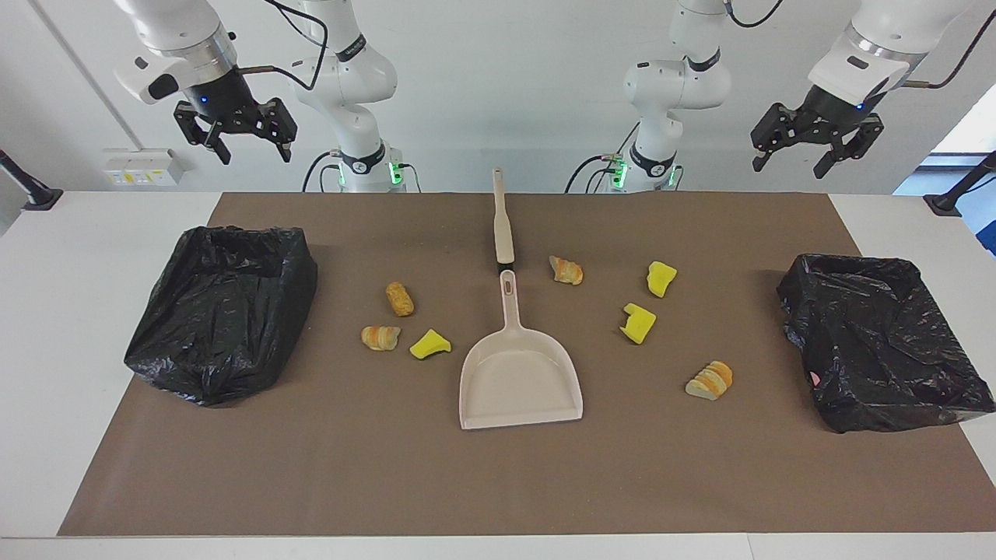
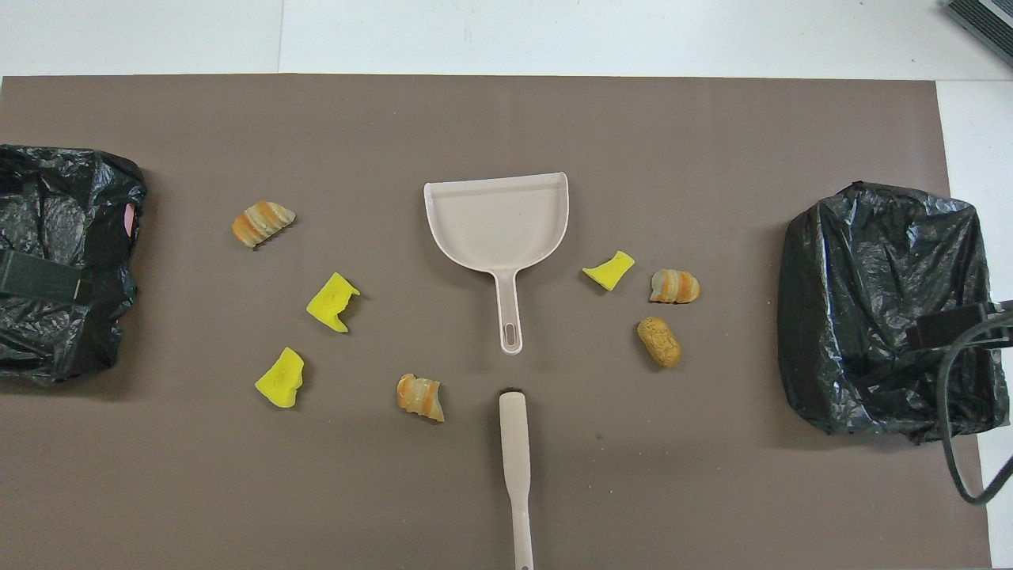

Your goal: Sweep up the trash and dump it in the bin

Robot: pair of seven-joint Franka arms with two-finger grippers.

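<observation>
A: Any writing to read?

B: None legible anywhere, not on the grippers, not on the bin liners.

A: Grippers?

B: Left gripper [image 1: 817,152] hanging high with fingers spread apart, holding nothing, over the table edge by the bin [image 1: 883,342] at the left arm's end. Right gripper [image 1: 237,140] hanging high too, fingers likewise parted and empty, over the table edge by the other bin [image 1: 222,330] at the right arm's end. Both arms waiting, wrists bent downward.

A: Trash?

B: Lying in 7 bits on the brown mat [image 1: 498,482], all loose, none touching another. Toward the right arm's end: 3 bits, a tan pastry roll [image 1: 400,298], a striped bread piece [image 1: 380,337], a yellow sponge chunk [image 1: 429,344] just beside the dustpan [image 1: 520,377]. Toward the left arm's end: 4 bits, a bread piece [image 1: 566,270] near the brush [image 1: 502,218], 2 yellow sponge chunks [image 1: 661,278] [image 1: 638,323], and a sliced bread piece [image 1: 710,380] lying farthest from the robots.

A: Anything in the way?

B: Dustpan sitting mid-mat, empty, mouth facing away from the robots, handle pointing at the brush. Brush lying in line with it, nearer to the robots, a small gap between the 2. Both bins lined with black bags, standing well apart from the trash.
</observation>
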